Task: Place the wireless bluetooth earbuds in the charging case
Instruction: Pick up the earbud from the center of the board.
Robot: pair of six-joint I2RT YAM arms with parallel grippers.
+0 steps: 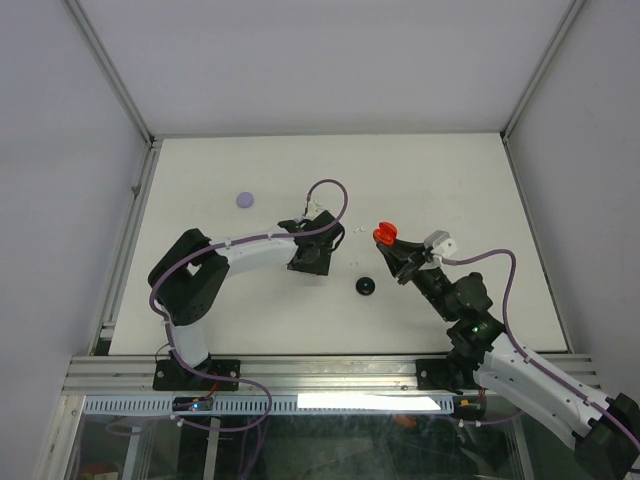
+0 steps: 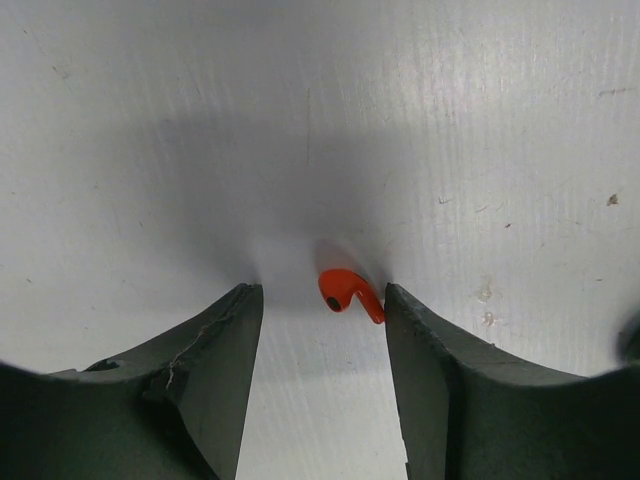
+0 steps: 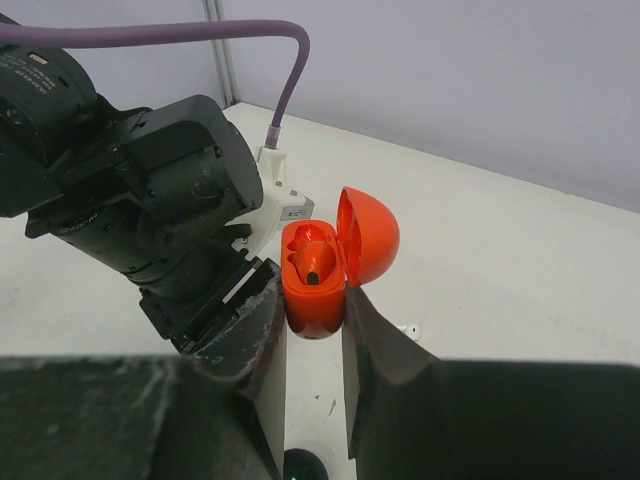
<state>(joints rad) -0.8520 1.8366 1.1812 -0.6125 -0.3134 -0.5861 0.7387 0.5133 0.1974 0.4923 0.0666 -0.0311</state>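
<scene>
Right pincer clenched on open red charging case; left pincer released, straddling red earbud on tabletop.

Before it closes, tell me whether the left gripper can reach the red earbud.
Probably yes. The earbud lies on the table inside the open left gripper, a jaw on either side and nothing blocking it.

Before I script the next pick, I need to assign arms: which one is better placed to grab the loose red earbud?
Left. The left gripper hangs open astride the red earbud on the table; the right gripper is shut on the open red case.
</scene>
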